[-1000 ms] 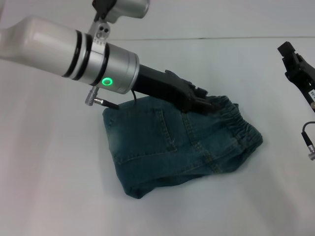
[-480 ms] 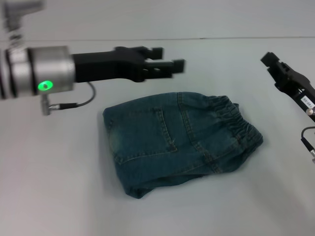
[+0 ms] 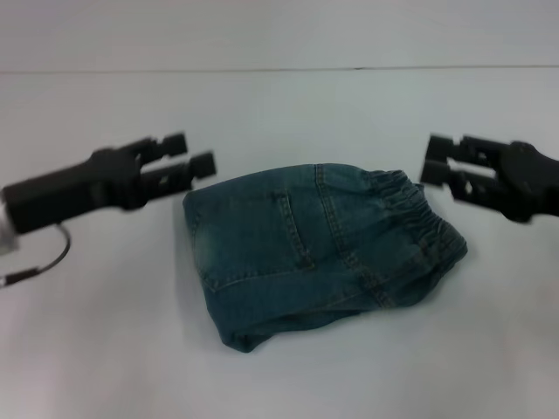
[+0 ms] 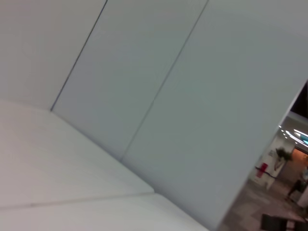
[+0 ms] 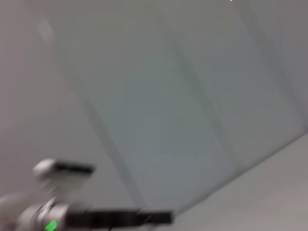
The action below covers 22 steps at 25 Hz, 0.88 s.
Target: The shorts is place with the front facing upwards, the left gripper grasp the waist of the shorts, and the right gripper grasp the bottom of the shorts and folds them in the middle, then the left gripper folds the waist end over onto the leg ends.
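Observation:
The blue denim shorts (image 3: 314, 249) lie folded in a compact bundle on the white table (image 3: 105, 349). Their elastic waist (image 3: 417, 218) is on the bundle's right side. My left gripper (image 3: 194, 154) hovers just left of the bundle's far left corner, open and holding nothing. On the opposite side my right gripper (image 3: 431, 159) hangs just right of the waist, open and empty too. Neither gripper touches the denim. The wrist views do not show the shorts. The right wrist view catches my left arm (image 5: 96, 219) far off.
White tabletop (image 3: 279, 113) surrounds the shorts on all sides, with its back edge (image 3: 262, 70) against a pale wall. The left wrist view shows wall panels (image 4: 159, 96) and a strip of table (image 4: 57, 168).
My left gripper has let go of the waist, lifted off the shorts and pulled back to the left. My right gripper has swung in from the right edge toward the waist. The shorts stay still.

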### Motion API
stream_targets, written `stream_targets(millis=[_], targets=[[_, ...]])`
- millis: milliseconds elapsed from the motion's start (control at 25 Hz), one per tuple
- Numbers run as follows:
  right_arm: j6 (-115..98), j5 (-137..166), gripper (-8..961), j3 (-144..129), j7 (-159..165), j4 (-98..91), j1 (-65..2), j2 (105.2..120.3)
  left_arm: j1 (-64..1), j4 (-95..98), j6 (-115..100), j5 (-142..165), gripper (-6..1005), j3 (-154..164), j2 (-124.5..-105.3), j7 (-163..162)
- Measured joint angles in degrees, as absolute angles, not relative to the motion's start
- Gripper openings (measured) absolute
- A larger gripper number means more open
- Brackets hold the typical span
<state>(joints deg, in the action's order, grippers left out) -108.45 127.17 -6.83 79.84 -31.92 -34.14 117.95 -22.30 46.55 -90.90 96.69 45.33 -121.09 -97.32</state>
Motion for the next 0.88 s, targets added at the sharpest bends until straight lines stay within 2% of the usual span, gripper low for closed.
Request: stream_targets(millis=[80, 280, 480, 880], targets=[[-111.95, 127.19, 529, -11.79, 84.62, -38.21, -33.52, 117.87, -21.2, 46.47, -94.03, 98.91, 864, 43.59, -120.87, -96.62], [-113.53, 127.2, 748, -21.75, 93.16, -46.86, -29.41, 117.13, -18.74, 48.78, -104.0, 107.05, 863, 37.74, -120.76, -96.31], [-112.44, 127.2, 780, -23.29, 92.54, -46.92, -26.59, 116.33, -16.68, 51.73, -105.82, 111.45, 862, 36.19, -121.23, -96.38], [-108.5, 127.95, 779, -23.66, 90.86, -46.52, -25.23, 116.74, -15.84, 53.58, -102.2, 114.81, 861, 36.55, -122.23, -96.7]])
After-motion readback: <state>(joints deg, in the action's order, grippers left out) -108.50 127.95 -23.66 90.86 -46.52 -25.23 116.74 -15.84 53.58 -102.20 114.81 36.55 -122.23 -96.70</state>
